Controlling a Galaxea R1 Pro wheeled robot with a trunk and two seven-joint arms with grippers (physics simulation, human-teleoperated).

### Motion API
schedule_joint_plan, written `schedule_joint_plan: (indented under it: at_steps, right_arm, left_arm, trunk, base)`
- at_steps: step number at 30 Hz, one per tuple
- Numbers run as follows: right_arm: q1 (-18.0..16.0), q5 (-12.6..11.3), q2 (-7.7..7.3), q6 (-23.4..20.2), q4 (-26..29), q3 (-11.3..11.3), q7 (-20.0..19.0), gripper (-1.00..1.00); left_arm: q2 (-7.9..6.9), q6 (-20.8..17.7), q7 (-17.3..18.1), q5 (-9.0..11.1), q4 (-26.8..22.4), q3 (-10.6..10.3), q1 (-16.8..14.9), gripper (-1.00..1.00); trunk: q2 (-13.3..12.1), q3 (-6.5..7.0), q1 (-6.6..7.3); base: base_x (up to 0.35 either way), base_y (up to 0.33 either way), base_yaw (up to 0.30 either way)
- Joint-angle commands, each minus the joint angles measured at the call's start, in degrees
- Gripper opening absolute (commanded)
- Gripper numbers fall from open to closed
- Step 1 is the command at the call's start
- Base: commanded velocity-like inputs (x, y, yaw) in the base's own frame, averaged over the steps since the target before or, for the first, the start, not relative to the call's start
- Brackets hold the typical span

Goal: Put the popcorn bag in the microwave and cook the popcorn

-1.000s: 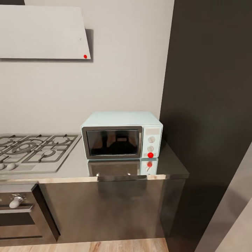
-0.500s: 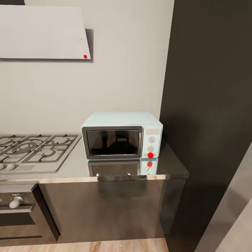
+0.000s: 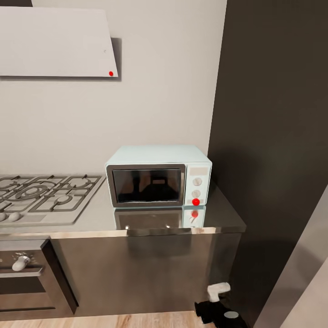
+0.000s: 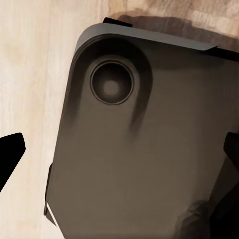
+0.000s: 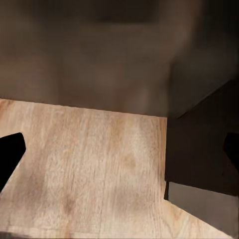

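Note:
The pale blue microwave stands on the grey countertop against the wall, its dark glass door shut and a red knob at the bottom of its white panel. The popcorn bag is out of view. Part of my right arm shows low in the head view, below the counter's edge. In the right wrist view my right gripper is open over the wooden floor with nothing between its fingers. My left gripper is open too, hanging above my own dark grey base.
A grey gas hob lies left of the microwave, with a black oven under it and a hood above. A tall dark cabinet closes the counter's right end. Wooden floor runs along the dark cabinet front.
Part of my right arm has come up into the bottom of the head view. The microwave and everything on the counter stay as they were.

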State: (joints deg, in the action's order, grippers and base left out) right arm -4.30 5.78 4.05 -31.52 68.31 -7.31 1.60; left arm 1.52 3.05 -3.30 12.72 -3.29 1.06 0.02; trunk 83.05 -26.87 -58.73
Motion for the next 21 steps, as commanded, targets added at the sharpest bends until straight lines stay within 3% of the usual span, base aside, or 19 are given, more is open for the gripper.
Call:
schedule_joint_plan:
  at_steps: [1,8,12,16,21]
  right_arm:
    - [-0.9,0.6,0.05,-2.1,2.0,-0.1,0.1,1.0]
    - [-10.1,0.4,0.62,-11.6,9.4,0.3,1.1,1.0]
    - [-12.7,0.3,1.23,-15.7,14.8,0.4,2.9,1.0]
    - [-17.1,0.3,2.79,-19.2,16.3,0.4,4.7,1.0]
    - [-25.2,0.2,4.31,-23.1,16.5,0.4,8.8,1.0]
  left_arm:
    - [0.03,0.1,-0.1,0.2,-0.1,0.0,0.0,1.0]
    - [0.06,0.1,-0.1,0.2,-0.1,0.0,0.0,1.0]
    - [0.06,0.1,-0.1,0.2,-0.1,0.0,0.0,1.0]
    - [0.06,0.1,-0.1,0.2,-0.1,0.0,0.0,1.0]
    - [0.06,0.1,-0.1,0.2,-0.1,0.0,0.0,1.0]
  trunk:
    - [0.0,-0.06,0.0]
    - [0.0,-0.06,0.0]
    - [0.0,-0.06,0.0]
    - [0.0,-0.06,0.0]
    - [0.0,-0.06,0.0]
  base:
    - [0.0,0.0,0.0]
    - [0.0,0.0,0.0]
    - [0.0,0.0,0.0]
    - [0.0,0.0,0.0]
    - [0.0,0.0,0.0]
